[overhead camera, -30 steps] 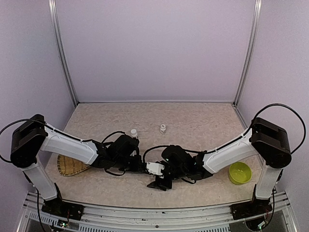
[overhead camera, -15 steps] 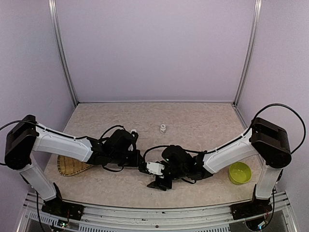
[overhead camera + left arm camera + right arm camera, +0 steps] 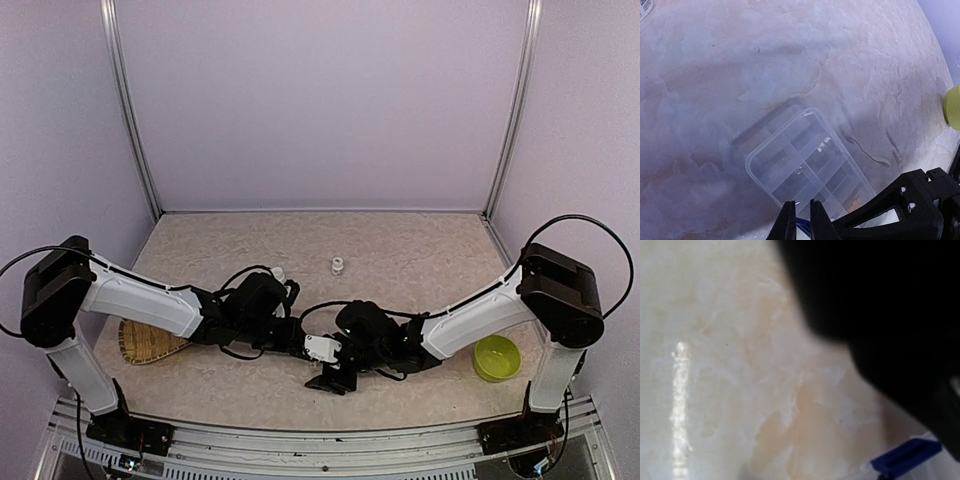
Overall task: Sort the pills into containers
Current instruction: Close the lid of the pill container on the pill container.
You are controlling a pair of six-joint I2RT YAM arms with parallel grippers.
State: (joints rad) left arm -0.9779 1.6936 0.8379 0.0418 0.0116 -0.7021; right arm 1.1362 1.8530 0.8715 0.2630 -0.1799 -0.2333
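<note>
we see the left gripper [image 3: 797,223] open a crack just over the clear box [image 3: 807,165], middle of the table [image 3: 420,250] by its near edge. right gripper [image 3: 332,380] sits beside it, can't tell if it's open.

**My tally: one box, one bowl, one tray, two bottles**

I count two arms, mine, with one gripper apiece: the left gripper [image 3: 801,202] and the right gripper [image 3: 335,376]. Between them lies one clear box [image 3: 805,160]; its compartments I cannot number, for my own fingers cover the near end. On the near left sits one bamboo tray [image 3: 140,347], on the near right one lime-green bowl [image 3: 497,358]. Farther off stand two small white bottles: one bottle in the open [image 3: 338,265], one capped bottle [image 3: 277,272] half hidden behind my left arm. The pills are too small for me to count.
</note>
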